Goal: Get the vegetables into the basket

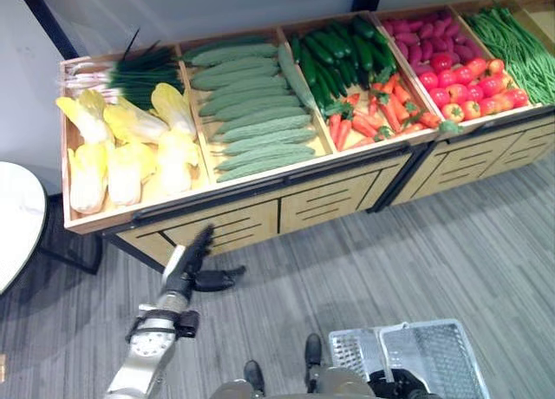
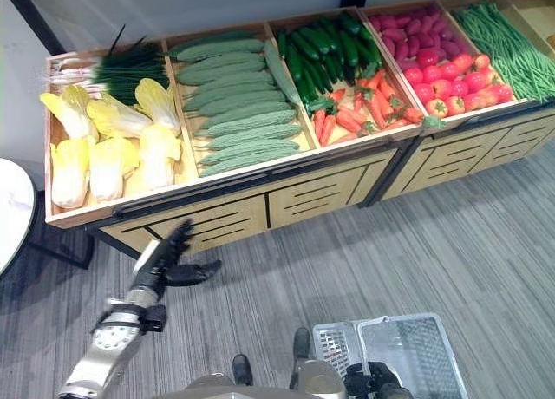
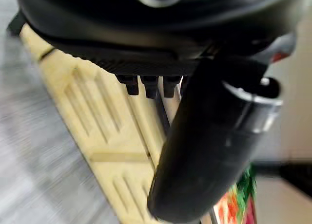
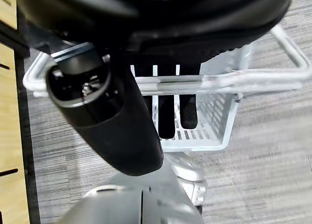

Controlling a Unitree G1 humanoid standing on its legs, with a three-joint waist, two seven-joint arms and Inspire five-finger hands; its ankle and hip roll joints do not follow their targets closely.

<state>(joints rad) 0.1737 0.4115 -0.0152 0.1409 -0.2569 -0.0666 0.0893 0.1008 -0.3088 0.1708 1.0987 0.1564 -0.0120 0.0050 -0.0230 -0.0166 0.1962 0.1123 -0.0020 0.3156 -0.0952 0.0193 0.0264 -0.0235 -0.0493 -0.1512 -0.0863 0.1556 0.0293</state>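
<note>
A wooden produce stand (image 1: pixel 260 210) holds yellow-white cabbages (image 1: pixel 130 160), pale green gourds (image 1: pixel 256 113), dark cucumbers (image 1: pixel 334 52), carrots (image 1: pixel 377 113) and red tomatoes (image 1: pixel 473 82). My left hand (image 1: pixel 192 260) hovers low in front of the stand, below the cabbage bin. It is open, with straight fingers toward the drawer fronts and the thumb (image 3: pixel 209 151) out to the side, holding nothing. A white plastic basket (image 1: pixel 451 356) hangs at the lower right. My right hand (image 4: pixel 165 112) is curled round its handle (image 4: pixel 273 75). No vegetables lie in the part of the basket I can see.
Further bins hold green onions (image 1: pixel 130 74), purple-red tubers (image 1: pixel 429 35) and green beans (image 1: pixel 520 43). A white round table (image 1: pixel 17 217) stands at the left edge. Grey striped carpet (image 1: pixel 416 251) runs between the stand and me.
</note>
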